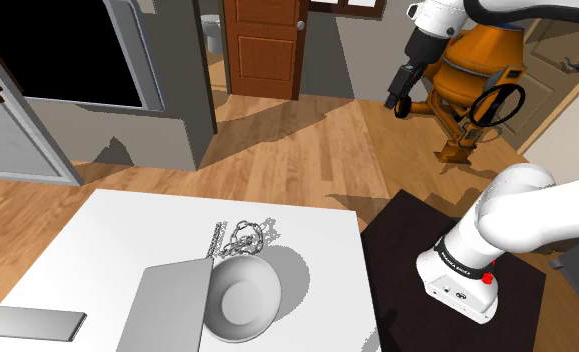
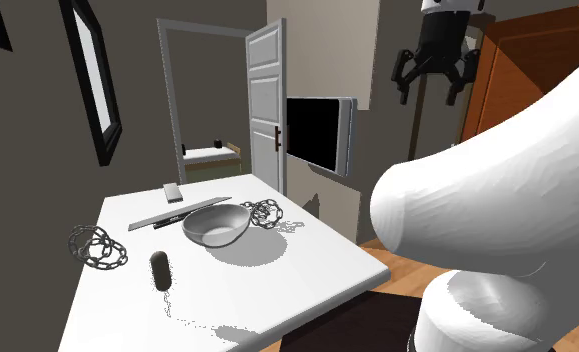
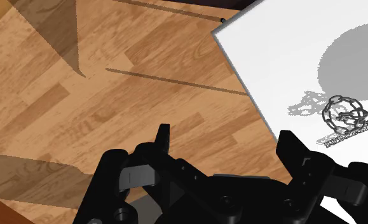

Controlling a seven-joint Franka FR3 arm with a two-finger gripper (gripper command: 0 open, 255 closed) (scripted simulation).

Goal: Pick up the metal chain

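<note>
One grey chain (image 1: 245,238) lies on the white bench (image 1: 127,230) just beside the bowl (image 1: 239,295); we find the jaws wide open, empty, high over the wooden floor (image 1: 307,140).

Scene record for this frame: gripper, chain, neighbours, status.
gripper: fingers apart, nothing between them
gripper position: raised high over the wooden floor, off the table's edge, not above the chain
chain: heaped on the white table, beside the bowl; contact with the bowl cannot be told
second chain: on the same table, near its edge at the second exterior view's left, apart from the bowl
status: no chain grasped yet
</note>
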